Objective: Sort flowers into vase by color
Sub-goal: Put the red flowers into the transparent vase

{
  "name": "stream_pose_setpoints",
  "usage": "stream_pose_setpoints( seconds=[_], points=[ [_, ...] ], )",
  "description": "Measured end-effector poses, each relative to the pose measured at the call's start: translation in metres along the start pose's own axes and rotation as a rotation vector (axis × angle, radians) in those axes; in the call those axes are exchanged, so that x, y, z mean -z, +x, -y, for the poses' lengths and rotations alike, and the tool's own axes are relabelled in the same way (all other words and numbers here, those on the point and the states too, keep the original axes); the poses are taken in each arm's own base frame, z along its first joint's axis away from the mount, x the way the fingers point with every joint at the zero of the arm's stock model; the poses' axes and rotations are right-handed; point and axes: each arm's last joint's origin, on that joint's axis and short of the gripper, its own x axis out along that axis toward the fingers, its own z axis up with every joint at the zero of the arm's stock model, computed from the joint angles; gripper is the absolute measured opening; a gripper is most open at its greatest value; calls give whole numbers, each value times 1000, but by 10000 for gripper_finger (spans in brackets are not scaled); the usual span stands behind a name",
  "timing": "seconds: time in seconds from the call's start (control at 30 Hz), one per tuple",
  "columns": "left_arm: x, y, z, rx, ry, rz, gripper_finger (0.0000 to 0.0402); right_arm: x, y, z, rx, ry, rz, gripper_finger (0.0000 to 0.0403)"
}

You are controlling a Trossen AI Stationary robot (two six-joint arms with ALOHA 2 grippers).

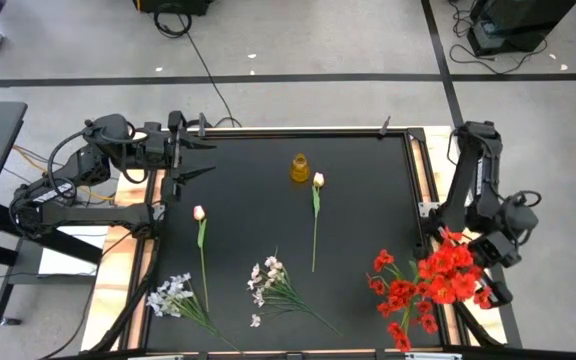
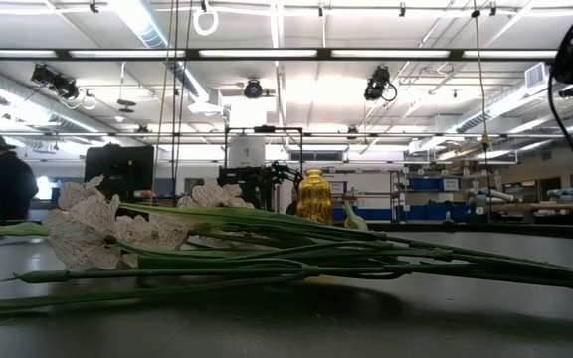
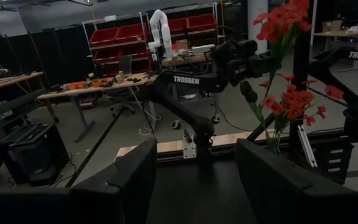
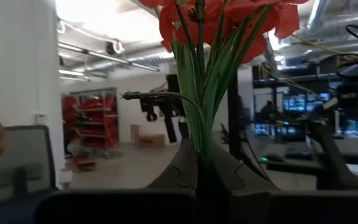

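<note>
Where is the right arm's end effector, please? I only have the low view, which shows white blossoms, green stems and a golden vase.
Observer: The right end effector is at the table's right edge, shut on the stems of a red flower bunch.
Operator: Thank you. And the left one?
Observer: The left end effector is open and holds nothing, near the table's left edge, about level with the vase.
Operator: Is anything in the vase yet?
Observer: From above, no flower stands in it; a pink tulip lies on the table just beside it.
</note>
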Motion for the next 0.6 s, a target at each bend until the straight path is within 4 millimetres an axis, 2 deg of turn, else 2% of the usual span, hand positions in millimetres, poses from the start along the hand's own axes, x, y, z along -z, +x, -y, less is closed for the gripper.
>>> stream_pose_setpoints(
  seconds=[0.33, 0.6],
  points=[
    [0, 0, 0, 0, 0, -1, 224, 5, -2, -26, -13, -6, 14, 15],
    [0, 0, 0, 0, 0, 0, 224, -3, -3, -26, -47, -28, 109, 17]
  ],
)
